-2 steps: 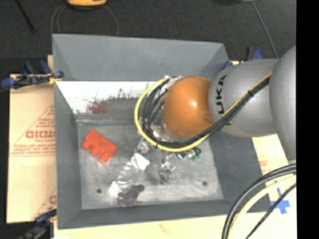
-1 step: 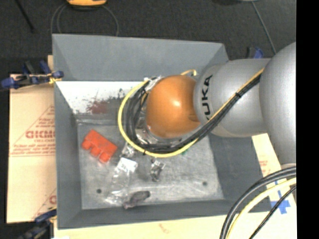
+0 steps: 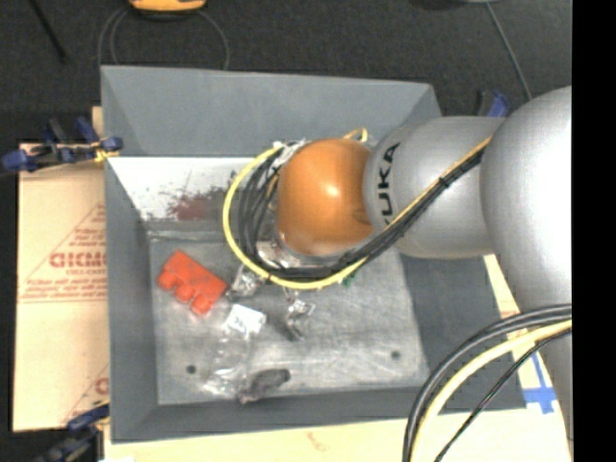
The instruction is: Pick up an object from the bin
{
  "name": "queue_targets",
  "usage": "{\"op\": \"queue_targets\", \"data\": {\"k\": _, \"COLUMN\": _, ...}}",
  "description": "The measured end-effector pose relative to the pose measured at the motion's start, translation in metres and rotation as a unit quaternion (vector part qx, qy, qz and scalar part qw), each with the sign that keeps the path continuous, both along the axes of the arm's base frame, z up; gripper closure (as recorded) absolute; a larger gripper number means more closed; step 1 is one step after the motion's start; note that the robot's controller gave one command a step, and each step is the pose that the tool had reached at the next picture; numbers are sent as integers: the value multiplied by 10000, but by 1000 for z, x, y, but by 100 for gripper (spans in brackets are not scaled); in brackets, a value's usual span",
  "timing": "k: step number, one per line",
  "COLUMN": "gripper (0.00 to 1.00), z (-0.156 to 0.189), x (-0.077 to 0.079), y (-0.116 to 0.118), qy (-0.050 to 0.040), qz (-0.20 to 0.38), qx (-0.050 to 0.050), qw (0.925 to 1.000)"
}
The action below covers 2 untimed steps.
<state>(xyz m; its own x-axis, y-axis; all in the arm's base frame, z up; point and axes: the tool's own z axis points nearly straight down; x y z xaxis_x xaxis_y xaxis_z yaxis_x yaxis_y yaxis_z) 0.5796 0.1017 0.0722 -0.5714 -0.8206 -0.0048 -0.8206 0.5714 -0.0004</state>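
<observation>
Arm [image 3: 452,191] in from the right, orange-covered wrist [image 3: 322,195] downward.

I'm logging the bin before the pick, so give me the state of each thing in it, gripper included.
Gripper: open, down in the bin, holding nothing.
Red block: lying flat on the floor, left of the gripper, not gripped.
Clear bag: crumpled, lying loose below the block.
Dark piece: lying by the bag's lower edge.
Bin: reddish smear on its back wall.
</observation>
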Motion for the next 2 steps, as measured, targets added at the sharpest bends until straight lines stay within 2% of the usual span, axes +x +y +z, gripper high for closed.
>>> {"op": "queue_targets", "data": {"k": 1, "gripper": 0, "z": 2, "x": -16, "y": 42, "qy": -29, "qz": 95, "qx": -6, "qw": 10000}}
{"op": "queue_targets", "data": {"k": 2, "gripper": 100, "z": 3, "x": -14, "y": 42, "qy": -43, "qz": 77, "qx": 8, "qw": 10000}}
